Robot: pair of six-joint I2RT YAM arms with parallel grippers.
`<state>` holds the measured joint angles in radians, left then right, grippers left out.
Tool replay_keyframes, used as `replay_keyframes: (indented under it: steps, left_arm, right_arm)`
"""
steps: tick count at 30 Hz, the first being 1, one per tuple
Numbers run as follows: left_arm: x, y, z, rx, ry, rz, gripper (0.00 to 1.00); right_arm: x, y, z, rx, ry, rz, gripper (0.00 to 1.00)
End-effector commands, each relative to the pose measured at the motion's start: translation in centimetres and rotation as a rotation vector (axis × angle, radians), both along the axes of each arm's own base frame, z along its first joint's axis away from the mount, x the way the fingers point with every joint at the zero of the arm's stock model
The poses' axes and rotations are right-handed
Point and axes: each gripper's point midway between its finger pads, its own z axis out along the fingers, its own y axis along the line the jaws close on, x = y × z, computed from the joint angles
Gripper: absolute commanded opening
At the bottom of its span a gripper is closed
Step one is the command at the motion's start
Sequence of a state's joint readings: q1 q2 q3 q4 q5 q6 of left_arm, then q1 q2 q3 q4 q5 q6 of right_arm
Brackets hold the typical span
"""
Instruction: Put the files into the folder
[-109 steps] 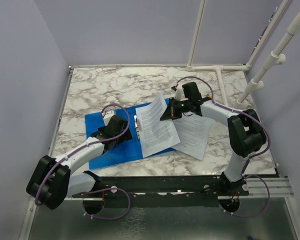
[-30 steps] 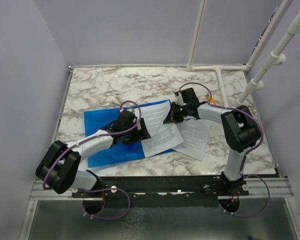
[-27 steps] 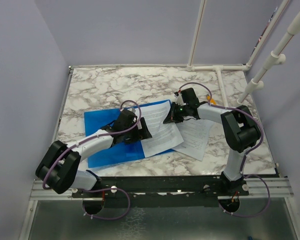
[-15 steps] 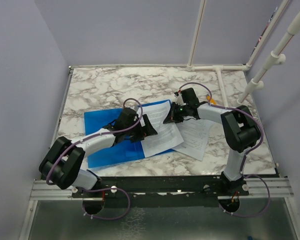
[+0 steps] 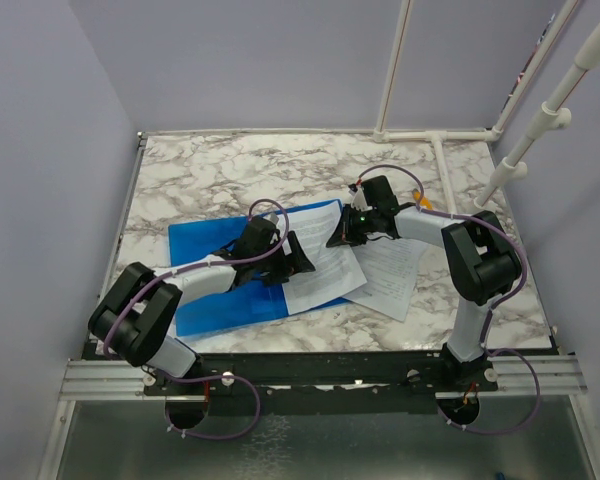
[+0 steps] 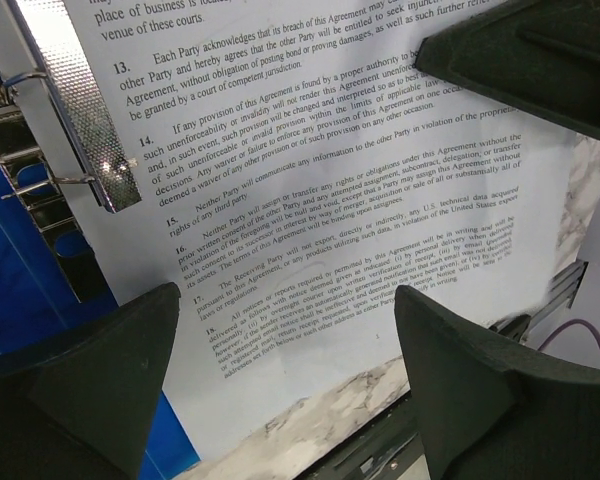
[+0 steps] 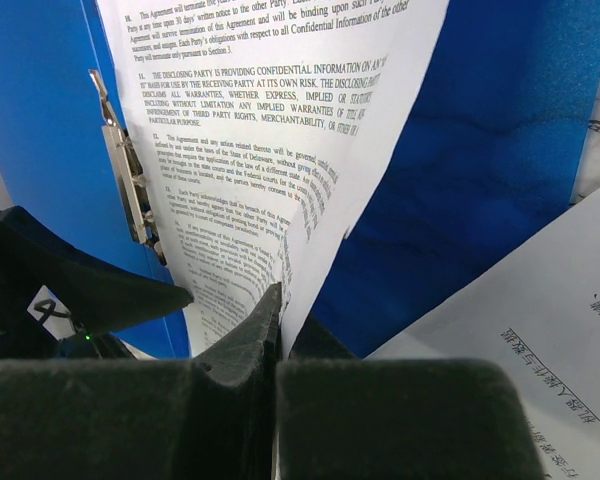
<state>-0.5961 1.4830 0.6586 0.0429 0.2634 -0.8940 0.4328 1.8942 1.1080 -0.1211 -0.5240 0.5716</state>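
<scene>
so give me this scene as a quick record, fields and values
folder: glossy blue plastic folder, open flat on the marble table
top sheet: printed white paper sheet lying across the folder, beside its metal clip
right gripper: shut on that sheet's edge
left gripper: open, above the sheet
loose sheet: second printed sheet on the table, right of the folder

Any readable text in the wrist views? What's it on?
"13. Each Party acknowledges that its breach of this Agreement may": top sheet, left wrist view.
"THE DISCLOSING PARTY IS PROVIDING CONFIDENTIAL INFORMATION": lifted sheet, pinched in the right gripper.
Loose sheet, lower right of the right wrist view: print too small to read.
</scene>
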Motion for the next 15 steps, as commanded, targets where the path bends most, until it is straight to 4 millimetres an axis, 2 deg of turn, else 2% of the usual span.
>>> replay_keyframes:
  steps: [1, 3, 8, 15]
  left_arm:
    - [0.1, 0.5, -1.1, 0.033, -0.008, 0.016, 0.89]
    - [0.1, 0.5, -1.4, 0.038, -0.006, 0.018, 0.89]
    - [0.1, 0.8, -1.7, 0.045, -0.001, 0.027, 0.89]
    - [0.0, 0.9, -1.7, 0.047, -0.001, 0.039, 0.89]
  right_arm:
    - [0.6, 0.3, 1.0, -0.002, -0.034, 0.003, 0.01]
    - [0.6, 0.2, 1.0, -0.007, -0.035, 0.001, 0.06]
    - [0.9, -0.3, 1.4, -0.036, -0.054, -0.020, 0.28]
    - [1.8, -2.3, 2.9, -0.137, -0.120, -0.090, 0.37]
